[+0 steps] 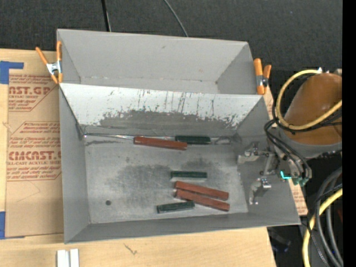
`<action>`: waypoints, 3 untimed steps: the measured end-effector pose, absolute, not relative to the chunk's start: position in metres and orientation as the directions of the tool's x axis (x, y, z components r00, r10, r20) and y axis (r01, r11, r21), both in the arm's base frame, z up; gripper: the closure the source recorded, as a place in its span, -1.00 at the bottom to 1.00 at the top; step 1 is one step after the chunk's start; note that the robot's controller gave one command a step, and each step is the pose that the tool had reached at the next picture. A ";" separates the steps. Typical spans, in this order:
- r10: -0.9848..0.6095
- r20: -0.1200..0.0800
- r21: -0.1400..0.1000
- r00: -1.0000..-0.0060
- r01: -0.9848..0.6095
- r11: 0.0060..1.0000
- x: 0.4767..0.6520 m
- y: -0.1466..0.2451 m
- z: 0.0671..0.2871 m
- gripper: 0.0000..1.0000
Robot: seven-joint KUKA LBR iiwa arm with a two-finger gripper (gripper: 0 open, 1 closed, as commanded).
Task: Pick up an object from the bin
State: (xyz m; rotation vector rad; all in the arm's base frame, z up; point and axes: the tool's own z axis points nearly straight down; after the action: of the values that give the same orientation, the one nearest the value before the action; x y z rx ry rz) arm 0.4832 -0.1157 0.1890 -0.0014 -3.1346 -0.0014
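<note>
The pair of red-brown sticks is judged the likeliest thing to be picked, since of all the loose things it lies nearest the gripper; no reach for it can be claimed.

Nearest the camera, at about 6 o'clock on the floor of the bin, a dark green stick is seen lying almost level, just beside the pair's left end. The pair itself is found at 5 o'clock, the two sticks side by side and close to touching, both sloped down towards 4 o'clock. Just beyond them, near the floor's middle, a second dark green stick lies apart.

At 3 o'clock the gripper is held low over the bin's right slope, with the fingers spread apart and nothing between them. This is judged a ready stance for a grasp not yet made.

Farthest off, at 12 o'clock, a long red-brown stick and a third dark green stick are lodged end to end in the crease where floor meets back wall, probably because slim things slide down the slope and are stopped there. A grasp there would be crowded by the wall; the pair lies freer.
</note>
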 end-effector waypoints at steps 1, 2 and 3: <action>0.000 -0.001 0.000 -1.000 0.000 1.000 0.485 -0.115 0.193 -1.00; 0.056 -0.024 -0.004 -0.998 0.056 0.998 0.499 -0.053 0.082 1.00; 0.056 -0.025 -0.004 -0.998 0.056 0.998 0.500 -0.053 0.082 1.00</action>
State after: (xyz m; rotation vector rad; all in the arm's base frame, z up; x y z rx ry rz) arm 0.4997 -0.0529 0.0824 -0.0889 -3.1656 0.0082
